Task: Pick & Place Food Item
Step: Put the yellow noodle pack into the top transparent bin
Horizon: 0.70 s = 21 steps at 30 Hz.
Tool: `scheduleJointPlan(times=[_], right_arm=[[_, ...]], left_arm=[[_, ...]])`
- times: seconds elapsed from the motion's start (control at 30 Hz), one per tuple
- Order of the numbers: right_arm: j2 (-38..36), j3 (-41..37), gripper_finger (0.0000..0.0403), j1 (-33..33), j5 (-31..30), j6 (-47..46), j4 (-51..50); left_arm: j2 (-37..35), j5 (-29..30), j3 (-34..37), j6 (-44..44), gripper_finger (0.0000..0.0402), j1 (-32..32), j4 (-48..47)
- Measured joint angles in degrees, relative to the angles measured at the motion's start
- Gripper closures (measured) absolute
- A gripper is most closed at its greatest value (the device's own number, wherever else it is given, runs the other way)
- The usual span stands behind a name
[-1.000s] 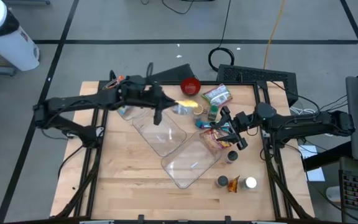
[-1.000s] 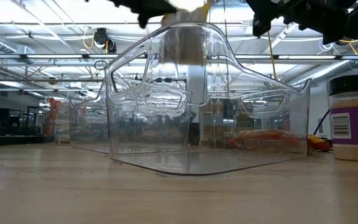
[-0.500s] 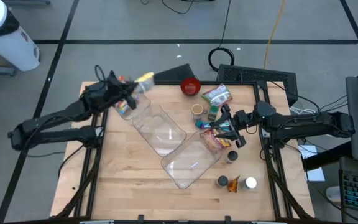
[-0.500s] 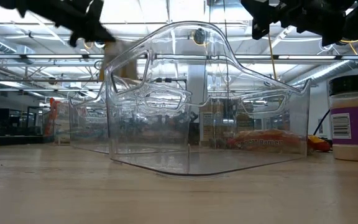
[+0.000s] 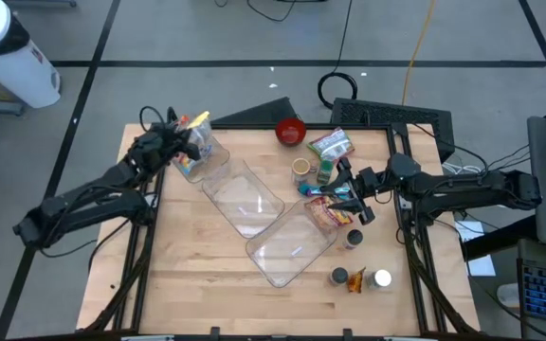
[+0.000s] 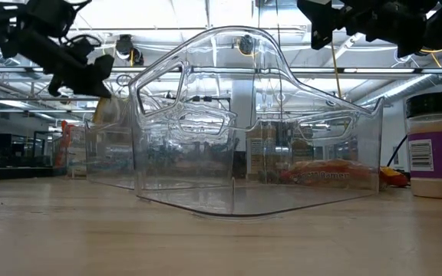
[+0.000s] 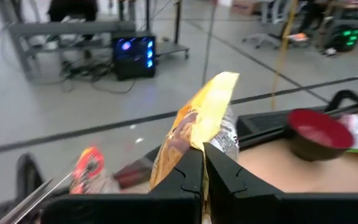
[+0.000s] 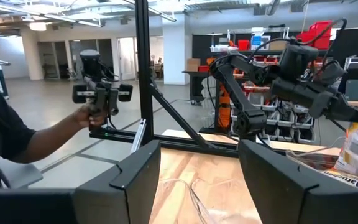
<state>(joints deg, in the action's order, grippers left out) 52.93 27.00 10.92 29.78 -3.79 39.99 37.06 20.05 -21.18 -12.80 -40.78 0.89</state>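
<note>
left pincer (image 7: 202,163) clamps yellow packet (image 7: 199,124) with print reading Maruchan.

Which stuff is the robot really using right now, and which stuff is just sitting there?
In use:
- left gripper, shut on the yellow snack bag
- clear bins
- right gripper, open over the packets

Just lying about:
- red bowl
- green packet
- small jars
- black keyboard

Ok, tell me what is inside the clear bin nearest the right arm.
The clear bin holds an orange snack packet at its end by the right pincer. Its other end looks bare. The pincer covers part of the packet.
</note>
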Motion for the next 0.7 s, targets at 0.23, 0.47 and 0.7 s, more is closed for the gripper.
scheduleJointPlan(times=[0.23, 0.47, 0.7], right_arm=[[0.0, 0.0, 0.0193, 0.0, 0.0, -0.02, 0.0], [0.0, 0.0, 0.0193, 0.0, 0.0, 0.15, -0.53], [0.02, 0.0, 0.0193, 0.0, 0.0, 0.26, -1.36]], left_arm=[[0.02, 0.02, -0.77, -3.51, 0.0399, -1.72, -5.44], [-0.4, 4.94, -3.9, -4.48, 0.0399, -1.7, -15.31], [-0.44, 8.67, -4.23, -10.05, 0.0399, -1.7, -21.43]])
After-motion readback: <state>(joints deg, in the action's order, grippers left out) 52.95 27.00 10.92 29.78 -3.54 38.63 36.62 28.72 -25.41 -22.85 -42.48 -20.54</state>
